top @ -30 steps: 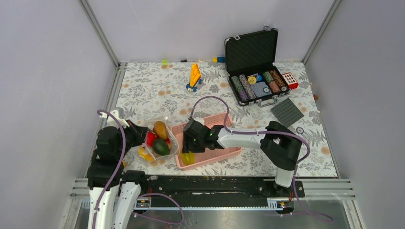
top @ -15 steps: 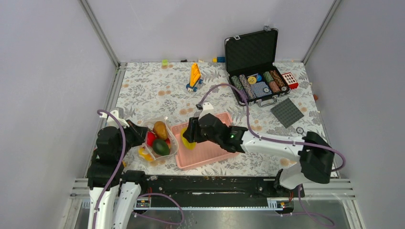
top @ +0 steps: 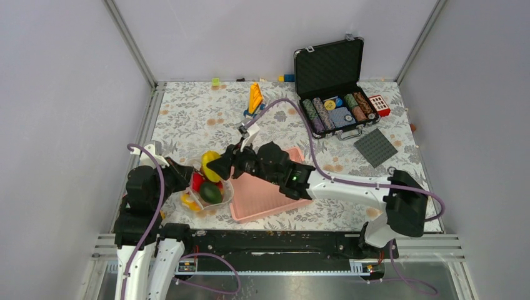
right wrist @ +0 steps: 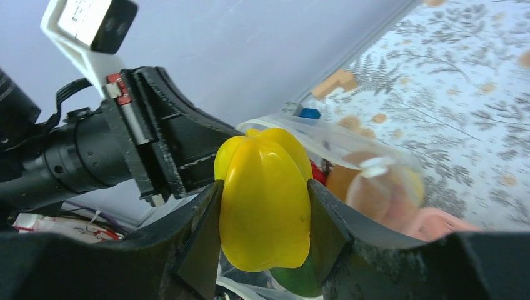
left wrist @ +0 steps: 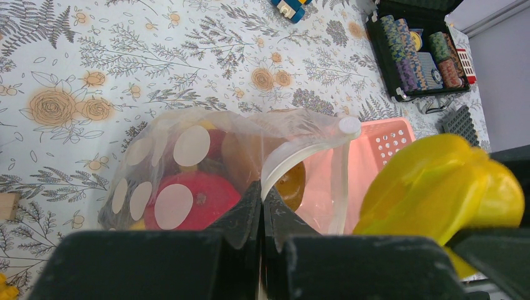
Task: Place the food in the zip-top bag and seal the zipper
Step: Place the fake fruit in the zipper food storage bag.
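Right gripper (top: 217, 167) is pinching a yellow toy pepper (right wrist: 265, 200), holding it just over the mouth of the zip-top bag (left wrist: 187, 147) below. Beside it, the left gripper (left wrist: 261, 209) is pinching the bag's edge. The filling step is going on; next, I think, comes lowering and letting go inside.

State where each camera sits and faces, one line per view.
Top external: above, behind the arm bases, looking down at the table; both arms show.
Left wrist: on the left arm, looking along its shut left tool pinching the zip-top bag.
Right wrist: on the right arm, facing the left arm across its right tool clamping the yellow pepper.
All three share bag and pepper.
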